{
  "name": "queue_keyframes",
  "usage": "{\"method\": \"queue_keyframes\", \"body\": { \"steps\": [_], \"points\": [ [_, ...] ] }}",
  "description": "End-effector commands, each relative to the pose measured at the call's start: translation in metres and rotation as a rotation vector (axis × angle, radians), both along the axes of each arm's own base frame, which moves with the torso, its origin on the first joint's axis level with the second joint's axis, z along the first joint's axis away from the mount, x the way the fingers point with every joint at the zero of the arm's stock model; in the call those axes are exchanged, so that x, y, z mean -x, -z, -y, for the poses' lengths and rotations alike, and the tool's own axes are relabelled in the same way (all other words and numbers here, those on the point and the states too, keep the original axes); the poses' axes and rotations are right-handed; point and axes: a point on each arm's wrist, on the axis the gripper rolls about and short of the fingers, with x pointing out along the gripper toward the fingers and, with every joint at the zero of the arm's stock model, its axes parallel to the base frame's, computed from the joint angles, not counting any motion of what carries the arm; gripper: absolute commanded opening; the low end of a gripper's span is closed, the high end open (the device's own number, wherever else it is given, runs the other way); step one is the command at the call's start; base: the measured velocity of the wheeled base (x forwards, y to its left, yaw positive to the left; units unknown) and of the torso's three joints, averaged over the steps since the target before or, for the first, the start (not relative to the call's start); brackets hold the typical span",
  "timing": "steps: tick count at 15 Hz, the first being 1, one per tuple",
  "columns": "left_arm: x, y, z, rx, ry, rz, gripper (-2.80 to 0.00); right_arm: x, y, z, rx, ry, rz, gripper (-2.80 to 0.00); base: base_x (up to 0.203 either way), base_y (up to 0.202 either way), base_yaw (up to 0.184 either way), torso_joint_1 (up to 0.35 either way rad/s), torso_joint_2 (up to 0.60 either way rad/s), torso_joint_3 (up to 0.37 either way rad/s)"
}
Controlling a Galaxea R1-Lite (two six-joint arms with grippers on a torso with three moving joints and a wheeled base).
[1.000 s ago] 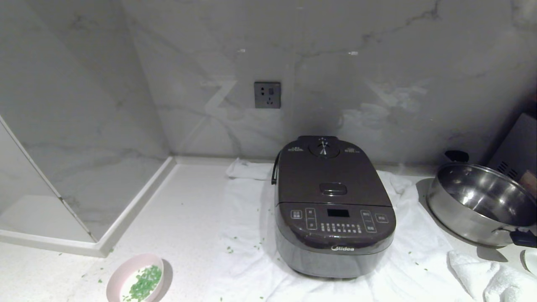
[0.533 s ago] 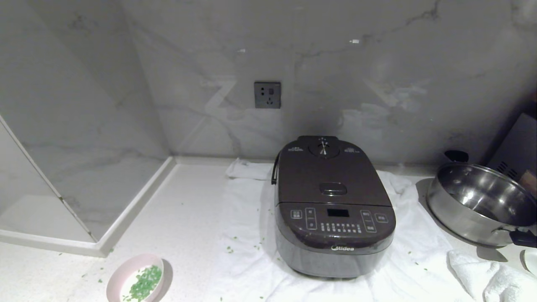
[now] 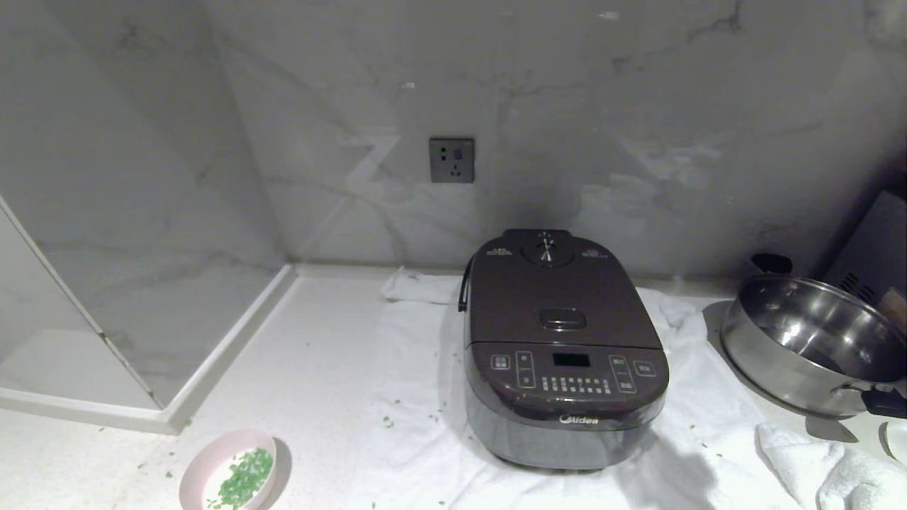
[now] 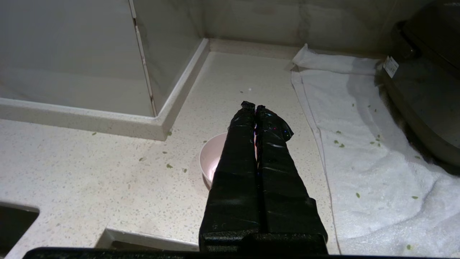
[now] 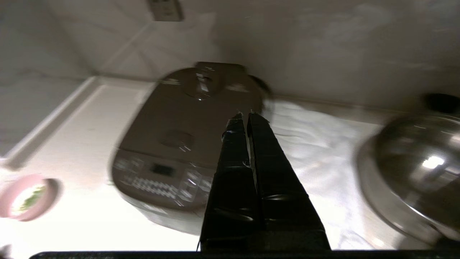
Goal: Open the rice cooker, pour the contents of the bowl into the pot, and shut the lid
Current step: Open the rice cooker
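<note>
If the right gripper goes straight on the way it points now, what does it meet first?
Probably the lid of the rice cooker: the shut right gripper points over its back right part, though depth is unclear.

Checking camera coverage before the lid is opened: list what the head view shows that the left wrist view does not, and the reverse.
Only the head view: the wall socket, the steel pan, the lid and the green bits.
Only the left wrist view: the left tool, shut, above the counter.
Both: the pink bowl, the white towel and the rice cooker.
</note>
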Motion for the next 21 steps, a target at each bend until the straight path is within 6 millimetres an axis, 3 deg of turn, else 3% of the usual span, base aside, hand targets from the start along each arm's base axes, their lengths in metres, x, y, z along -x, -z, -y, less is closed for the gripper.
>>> {"method": "queue_keyframes", "body": {
  "steps": [1,4,7,9,15,21],
  "points": [
    [-0.001,0.004,0.000,0.000,-0.001,-0.015,-2.80,-0.079,-0.006,-0.028,0.000,-0.079,-0.193,-2.80,0.000,0.000,0.000,0.000,0.00,0.000],
    [-0.001,0.004,0.000,0.000,0.000,-0.015,-2.80,-0.127,0.001,-0.049,-0.030,-0.096,-0.406,-2.80,0.000,0.000,0.000,0.000,0.00,0.000],
    [-0.001,0.004,0.000,0.000,-0.002,-0.015,-2.80,-0.158,0.028,-0.070,-0.034,-0.108,-0.586,-2.80,0.000,0.000,0.000,0.000,0.00,0.000],
    [-0.001,0.004,0.000,0.000,-0.002,-0.015,-2.80,-0.159,0.039,-0.087,-0.041,-0.134,-0.654,-2.80,0.000,0.000,0.000,0.000,0.00,0.000],
    [-0.001,0.004,0.000,0.000,0.000,-0.015,-2.80,-0.160,0.060,-0.114,0.013,-0.194,-0.722,-2.80,0.000,0.000,0.000,0.000,0.00,0.000],
    [-0.001,0.004,0.000,0.000,0.000,-0.015,-2.80,-0.172,0.088,-0.110,-0.005,-0.157,-0.745,-2.80,0.000,0.000,0.000,0.000,0.00,0.000]
  ]
}}
